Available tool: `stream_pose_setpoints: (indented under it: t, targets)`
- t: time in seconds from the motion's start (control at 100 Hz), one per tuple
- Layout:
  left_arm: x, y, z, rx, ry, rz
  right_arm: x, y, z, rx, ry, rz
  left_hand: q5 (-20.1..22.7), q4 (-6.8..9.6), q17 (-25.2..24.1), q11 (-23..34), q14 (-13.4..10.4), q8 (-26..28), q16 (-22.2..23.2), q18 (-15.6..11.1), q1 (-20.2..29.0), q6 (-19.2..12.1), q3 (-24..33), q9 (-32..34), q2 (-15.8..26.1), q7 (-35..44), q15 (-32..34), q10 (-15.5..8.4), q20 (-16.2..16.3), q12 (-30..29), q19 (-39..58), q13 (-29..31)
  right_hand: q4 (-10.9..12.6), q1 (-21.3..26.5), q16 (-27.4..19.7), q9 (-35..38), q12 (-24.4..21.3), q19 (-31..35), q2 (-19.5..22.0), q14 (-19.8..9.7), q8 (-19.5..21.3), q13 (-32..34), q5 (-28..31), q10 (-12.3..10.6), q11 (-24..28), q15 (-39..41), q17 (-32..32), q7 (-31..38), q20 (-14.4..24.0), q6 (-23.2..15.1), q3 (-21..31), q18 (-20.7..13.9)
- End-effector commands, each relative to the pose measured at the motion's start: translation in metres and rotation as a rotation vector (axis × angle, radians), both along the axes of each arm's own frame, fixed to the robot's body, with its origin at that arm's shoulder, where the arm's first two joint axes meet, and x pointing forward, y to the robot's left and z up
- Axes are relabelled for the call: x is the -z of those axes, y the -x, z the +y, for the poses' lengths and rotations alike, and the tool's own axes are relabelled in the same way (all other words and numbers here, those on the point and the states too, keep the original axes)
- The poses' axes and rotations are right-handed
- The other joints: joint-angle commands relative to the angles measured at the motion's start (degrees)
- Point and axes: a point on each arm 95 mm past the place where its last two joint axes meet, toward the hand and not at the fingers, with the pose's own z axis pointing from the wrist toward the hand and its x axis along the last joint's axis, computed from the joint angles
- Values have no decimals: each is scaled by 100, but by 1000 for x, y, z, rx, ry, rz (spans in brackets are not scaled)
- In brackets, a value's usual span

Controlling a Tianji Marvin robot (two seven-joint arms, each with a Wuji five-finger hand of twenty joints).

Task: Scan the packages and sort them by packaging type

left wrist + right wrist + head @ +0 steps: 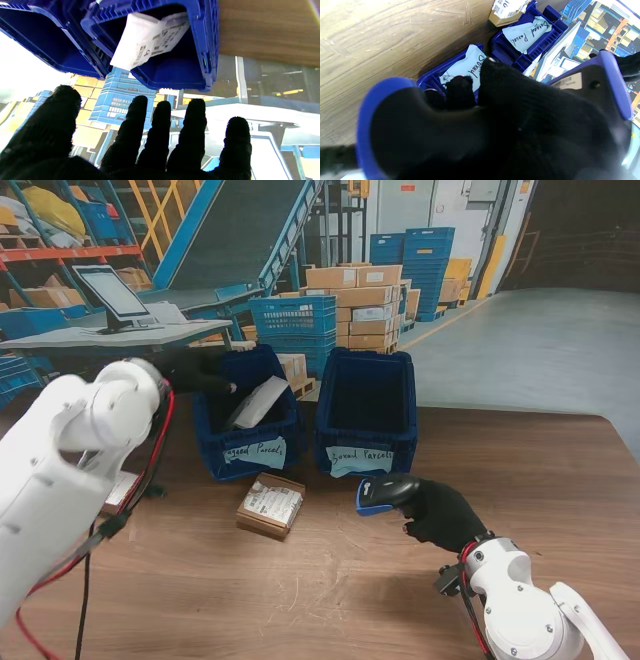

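1. Left hand point(200, 372) is hovering over the far-left rim of the "Bagged Parcels" bin point(250, 448), fingers point(190, 130) spread wide, holding nothing.
2. White bagged parcel point(256, 402) is leaning tilted inside that bin, label side showing in the left wrist view.
3. Right hand point(445, 515) is gripping the blue-and-black scanner point(385, 493), fingers wrapped around the handle, head pointing left toward the boxed parcel.
4. Boxed parcel point(271, 505) is lying flat on the table point(560, 480), just in front of the bagged bin, near the scanner but apart from it.
5. "Boxed Parcels" bin point(366, 420) is sitting right beside the bagged bin; nothing is showing inside it.
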Motion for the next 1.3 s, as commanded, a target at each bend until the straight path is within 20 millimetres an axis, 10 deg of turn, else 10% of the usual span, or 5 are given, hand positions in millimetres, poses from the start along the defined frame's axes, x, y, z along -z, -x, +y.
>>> stream_pose_setpoints:
  t: [0.0,0.46,1.29]
  targets:
    - [12,12,-1,12,35,52,-5,3,4,-2,-8,-3,-205,217,-103,-147,146,-66,-235,-3,-24,10,-77,-311,237,-144,-246,56,-157,-165,-300,-218,45,503,105,95,35,166,274,96,165,142,416,-3,-55,49,83,220,135,-307,547,-16]
    - [52,74,9,107,179,141,-13,5,7,15,-11,-29,-432,294,-194,-342,166,-205,-759,-145,251,152,-768,-631,693,-594,-512,123,-292,-455,-653,-630,47,506,105,101,40,169,272,104,167,144,417,0,-61,45,89,219,136,-307,546,-9]
    - [150,112,-17,337,124,204,-11,8,7,19,-30,-23,-468,335,-259,-430,111,-190,-883,-301,420,148,-993,-915,762,-656,-636,142,-338,-531,-836,-889,46,506,111,106,47,164,271,105,168,145,418,12,-67,44,87,216,134,-303,540,-12]
